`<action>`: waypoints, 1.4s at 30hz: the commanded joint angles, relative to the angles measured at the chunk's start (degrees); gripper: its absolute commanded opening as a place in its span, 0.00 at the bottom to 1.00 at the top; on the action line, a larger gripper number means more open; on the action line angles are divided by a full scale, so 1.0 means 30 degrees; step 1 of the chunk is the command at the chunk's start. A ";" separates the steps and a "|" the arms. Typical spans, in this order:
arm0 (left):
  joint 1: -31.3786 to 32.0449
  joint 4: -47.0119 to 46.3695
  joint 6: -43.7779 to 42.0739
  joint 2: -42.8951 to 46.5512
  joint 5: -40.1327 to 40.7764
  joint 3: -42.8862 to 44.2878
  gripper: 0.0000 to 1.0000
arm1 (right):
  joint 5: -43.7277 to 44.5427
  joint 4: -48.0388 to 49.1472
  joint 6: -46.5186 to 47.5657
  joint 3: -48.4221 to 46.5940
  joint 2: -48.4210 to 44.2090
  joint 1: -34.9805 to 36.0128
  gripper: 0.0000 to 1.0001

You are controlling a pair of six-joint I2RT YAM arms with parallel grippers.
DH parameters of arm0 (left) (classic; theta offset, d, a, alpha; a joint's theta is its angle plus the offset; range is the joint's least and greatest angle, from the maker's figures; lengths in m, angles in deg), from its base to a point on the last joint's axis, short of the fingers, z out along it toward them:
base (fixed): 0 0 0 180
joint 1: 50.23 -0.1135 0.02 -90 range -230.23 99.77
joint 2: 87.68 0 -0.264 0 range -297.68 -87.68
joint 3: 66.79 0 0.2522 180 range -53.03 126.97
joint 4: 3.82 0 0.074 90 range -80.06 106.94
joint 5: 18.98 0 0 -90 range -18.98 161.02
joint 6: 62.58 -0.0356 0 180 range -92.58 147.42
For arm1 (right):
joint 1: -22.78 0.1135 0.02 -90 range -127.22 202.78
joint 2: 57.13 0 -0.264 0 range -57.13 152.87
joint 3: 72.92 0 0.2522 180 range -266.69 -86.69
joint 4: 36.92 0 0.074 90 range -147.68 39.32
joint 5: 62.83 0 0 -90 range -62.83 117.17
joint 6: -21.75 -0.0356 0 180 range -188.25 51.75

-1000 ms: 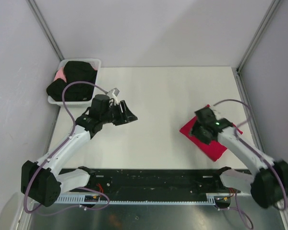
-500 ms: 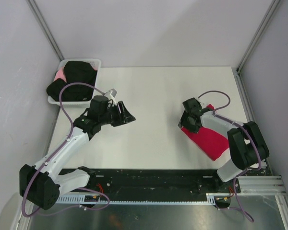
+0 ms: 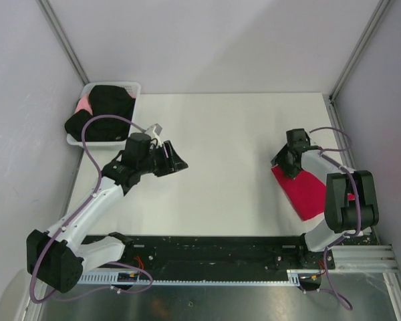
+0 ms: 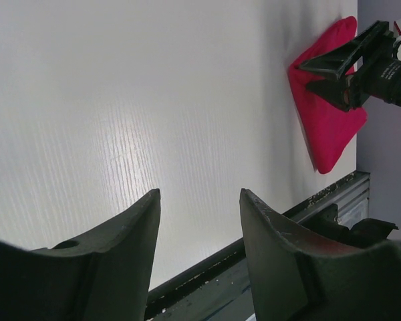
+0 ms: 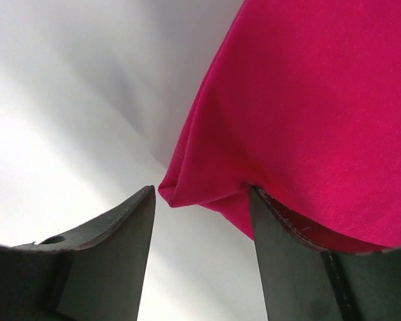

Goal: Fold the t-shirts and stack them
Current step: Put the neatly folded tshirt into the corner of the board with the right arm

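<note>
The crimson red t-shirt point(image 3: 306, 192) lies folded on the white table at the right; it also shows in the left wrist view point(image 4: 326, 127). My right gripper point(image 3: 283, 164) is open at the shirt's far-left corner. In the right wrist view point(image 5: 200, 200) that folded corner point(image 5: 187, 190) sits between the jaws, and the right finger point(image 5: 301, 234) touches the cloth. My left gripper point(image 3: 179, 162) is open and empty, held above bare table left of centre point(image 4: 199, 195). The black t-shirts point(image 3: 103, 110) are heaped in the basket at the far left.
The white plastic basket point(image 3: 131, 86) stands at the table's far-left corner, with a bit of pink cloth point(image 3: 85, 103) at its left side. Grey walls close in left and right. A black rail point(image 3: 214, 249) runs along the near edge.
My right gripper swung left over the red shirt, then back and to the right. The shirt's left edge has shifted right and the shirt looks narrower. The left arm has barely moved.
</note>
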 commanded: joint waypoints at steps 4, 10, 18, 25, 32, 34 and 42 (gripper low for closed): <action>0.0228 0.0053 0.0283 0.0162 0.0155 0.1133 0.55 | -0.1481 0.1406 -0.0408 -0.0562 0.0271 -0.2209 0.63; 0.0245 0.0166 0.0212 0.0047 0.0274 0.1357 0.56 | -0.2906 0.3159 -0.0293 -0.0624 0.1334 -0.3452 0.63; 0.0287 0.0241 -0.0004 -0.0193 0.0608 0.1420 0.56 | -0.4220 0.4646 0.0162 -0.1566 0.2552 -0.3965 0.63; 0.0476 0.0259 -0.0896 -0.0498 0.1289 0.1313 0.59 | -0.3654 0.2340 0.0767 -0.2577 0.0876 -0.3179 0.67; 0.0602 0.0259 -0.2044 -0.0178 0.2389 0.0459 0.94 | -0.1714 -0.1498 0.1701 -0.2793 -0.4432 0.1349 0.84; 0.0722 0.0285 -0.2210 0.0004 0.2630 0.0314 0.98 | -0.0810 -0.2194 0.1850 -0.2792 -0.5761 0.3056 0.91; 0.1003 0.0254 -0.2905 0.2457 0.5066 -0.0569 0.99 | 0.0573 -0.2909 0.2461 -0.2763 -0.8600 0.6199 0.99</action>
